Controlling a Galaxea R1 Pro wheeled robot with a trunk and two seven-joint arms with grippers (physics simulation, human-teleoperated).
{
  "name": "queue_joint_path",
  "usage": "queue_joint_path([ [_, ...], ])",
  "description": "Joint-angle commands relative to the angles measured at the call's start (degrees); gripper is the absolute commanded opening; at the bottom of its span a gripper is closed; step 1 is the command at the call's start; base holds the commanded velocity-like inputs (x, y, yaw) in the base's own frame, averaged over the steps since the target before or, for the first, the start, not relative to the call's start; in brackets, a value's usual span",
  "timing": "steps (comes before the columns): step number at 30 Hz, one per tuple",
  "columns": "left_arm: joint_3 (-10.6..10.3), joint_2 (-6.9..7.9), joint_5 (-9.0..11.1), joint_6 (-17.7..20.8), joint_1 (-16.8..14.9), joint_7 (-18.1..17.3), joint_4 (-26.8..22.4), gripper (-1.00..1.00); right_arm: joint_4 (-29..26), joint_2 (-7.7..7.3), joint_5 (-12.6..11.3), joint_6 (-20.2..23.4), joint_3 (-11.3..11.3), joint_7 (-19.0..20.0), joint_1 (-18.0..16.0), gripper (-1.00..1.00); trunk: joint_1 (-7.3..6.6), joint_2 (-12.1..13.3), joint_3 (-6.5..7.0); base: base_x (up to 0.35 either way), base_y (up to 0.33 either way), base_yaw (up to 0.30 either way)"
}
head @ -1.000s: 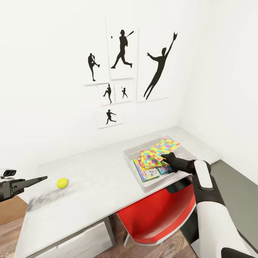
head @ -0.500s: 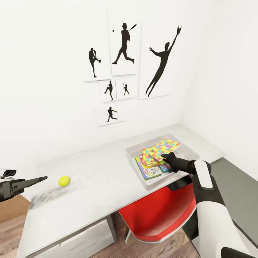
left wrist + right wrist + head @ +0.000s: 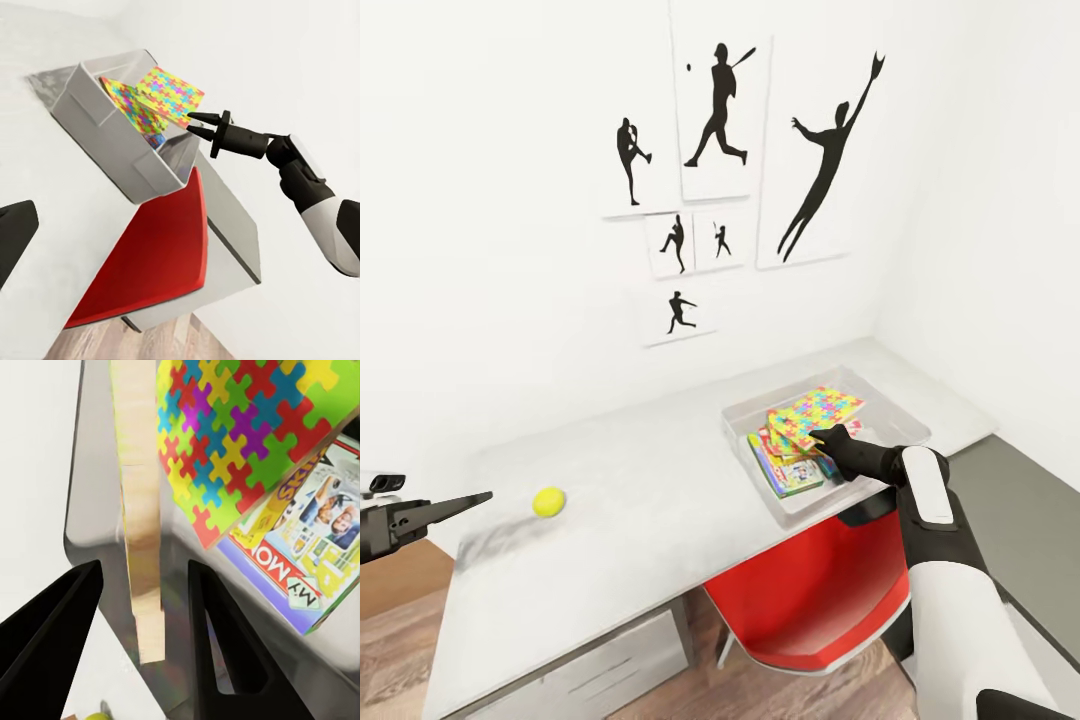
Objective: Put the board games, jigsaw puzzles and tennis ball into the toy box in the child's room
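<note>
Right gripper (image 3: 142, 607) spread wide, two black fingers (image 3: 45, 637) apart with a jigsaw puzzle (image 3: 142, 532) standing edge-on in the gap, touching neither finger as far as can be told. Edge of that puzzle pale tan, thin, slightly stepped. Seen from the left wrist, right gripper (image 3: 196, 124) parted at the near rim of the toy box (image 3: 112, 139), tips just beside the tilted puzzles.

Second jigsaw puzzle (image 3: 240, 442) lying flat-faced and tilted beside the first: interlocked pieces in red, yellow, green, blue, purple and orange. Under it a board game (image 3: 307, 562) with a purple border, white lettering and printed faces. From the head, both puzzles (image 3: 812, 412) propped at a slant over the game boxes (image 3: 792, 472) inside the toy box (image 3: 905, 425), a shallow translucent grey bin with sloped walls and a rim, set at the right end of the table (image 3: 650, 500).

Tennis ball (image 3: 548, 501) small, plain yellow-green, resting on the pale grey top well left of the bin, near the table's left end.

Left gripper (image 3: 455, 503) hanging off the left edge, near the ball but apart from it; opening cannot be told, only one dark finger (image 3: 13, 240) showing.

Red chair (image 3: 815, 600) tucked under the table below the bin. Black baseball silhouettes (image 3: 720, 105) on the white wall.
</note>
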Motion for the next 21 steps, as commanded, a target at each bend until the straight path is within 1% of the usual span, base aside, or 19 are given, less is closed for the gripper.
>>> queue_joint_path([
  [1,0.0,0.02,-0.06,0.61,-0.05,-0.25,0.0,1.0,-0.07,0.05,-0.67,0.17,-0.18,-0.6,-0.07,-1.0,0.03,-0.12,-0.21,0.026,0.034,0.0],
  [9,-0.06,0.01,-0.06,0.6,-0.04,-0.25,0.0,1.0,-0.1,-0.16,-0.77,0.19,-0.18,-0.6,-0.07,-1.0,0.03,-0.12,-0.92,0.006,0.008,0.0],
  [20,-0.06,0.01,-0.06,0.61,-0.03,-0.25,0.0,1.0,-0.1,-0.57,-0.83,0.23,-0.24,-0.6,-0.07,-1.0,0.03,-0.12,-1.04,0.0,0.0,0.0],
  [21,-0.06,0.01,-0.06,0.59,-0.01,-0.25,0.0,1.0,-0.12,-0.59,-0.83,0.24,-0.24,-0.6,-0.07,1.0,0.03,-0.12,-1.04,0.0,0.0,0.0],
])
